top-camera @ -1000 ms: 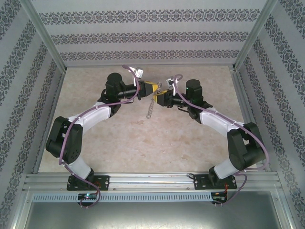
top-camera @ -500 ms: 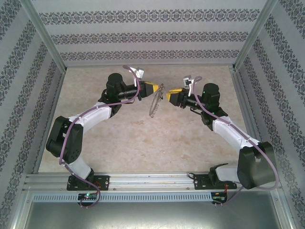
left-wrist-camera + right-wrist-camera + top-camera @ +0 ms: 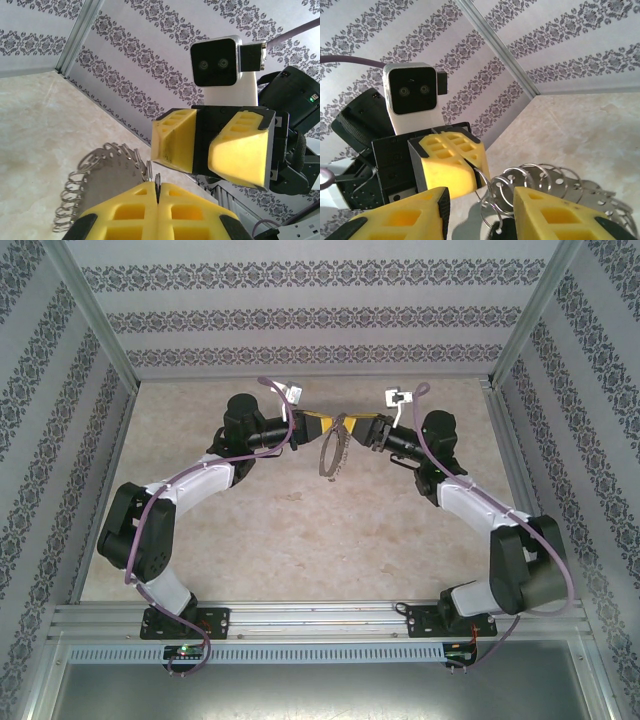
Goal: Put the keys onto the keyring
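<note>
My left fingers [image 3: 125,212] pinch the keyring [image 3: 107,170] clear of the tabletop [image 3: 280,540] so my right fingers [image 3: 555,215], spread at its three o'clock, can close on it.

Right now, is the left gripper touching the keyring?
Touching. The left wrist view shows the left gripper shut, with the thin wire rim of the keyring pinched between its yellow fingertips.

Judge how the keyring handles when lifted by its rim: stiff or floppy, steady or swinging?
Pinched at one rim point by the left gripper, the keyring probably swings. Its thin hoop looks stiff; its fringe likely flops.
</note>
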